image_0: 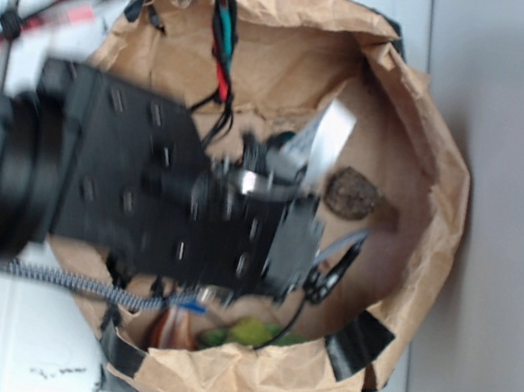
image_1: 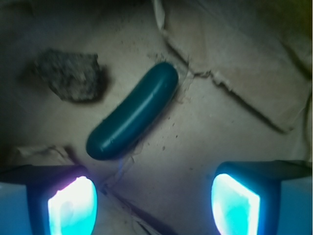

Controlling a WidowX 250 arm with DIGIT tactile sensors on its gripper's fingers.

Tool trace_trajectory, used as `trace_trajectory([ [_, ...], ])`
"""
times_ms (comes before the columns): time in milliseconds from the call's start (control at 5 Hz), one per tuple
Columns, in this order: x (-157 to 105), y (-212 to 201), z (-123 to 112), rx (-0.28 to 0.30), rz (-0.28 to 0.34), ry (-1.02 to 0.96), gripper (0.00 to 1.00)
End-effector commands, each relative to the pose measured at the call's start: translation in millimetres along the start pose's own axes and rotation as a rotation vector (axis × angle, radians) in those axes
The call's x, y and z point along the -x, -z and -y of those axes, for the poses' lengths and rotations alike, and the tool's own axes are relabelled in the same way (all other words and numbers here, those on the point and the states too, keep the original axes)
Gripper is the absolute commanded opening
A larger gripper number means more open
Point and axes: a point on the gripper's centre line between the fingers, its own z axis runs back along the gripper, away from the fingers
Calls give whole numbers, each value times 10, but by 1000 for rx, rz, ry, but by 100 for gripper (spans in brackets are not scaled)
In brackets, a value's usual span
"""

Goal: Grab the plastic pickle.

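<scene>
End effector (image_1: 154,205) jaws apart, nothing held. Plastic pickle (image_1: 133,111) lies on paper bag (image_0: 435,135) floor, at 11 o'clock from jaws, untouched. Brown rock-like lump (image_1: 71,75) at 10 o'clock. Descent and closing remain.

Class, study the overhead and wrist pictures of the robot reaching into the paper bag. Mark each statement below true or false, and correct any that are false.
1. The plastic pickle lies on the floor of the paper bag. True.
2. The gripper is clamped on the pickle. False: its jaws stand open, apart from the pickle.
3. The brown lump touches the pickle. False: a gap separates them.
4. In the wrist view, the pickle lies diagonally. True.
5. The light green toy rests near the bag's wall. True.
</scene>
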Motion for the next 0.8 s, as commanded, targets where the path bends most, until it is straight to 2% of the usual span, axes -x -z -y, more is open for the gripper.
trace_trajectory([
  [0, -134, 110, 45, -36, 5, -53, 100],
  [400, -442, -200, 77, -2, -101, -140, 100],
  [600, -547, -132, 25, -15, -103, -164, 100],
])
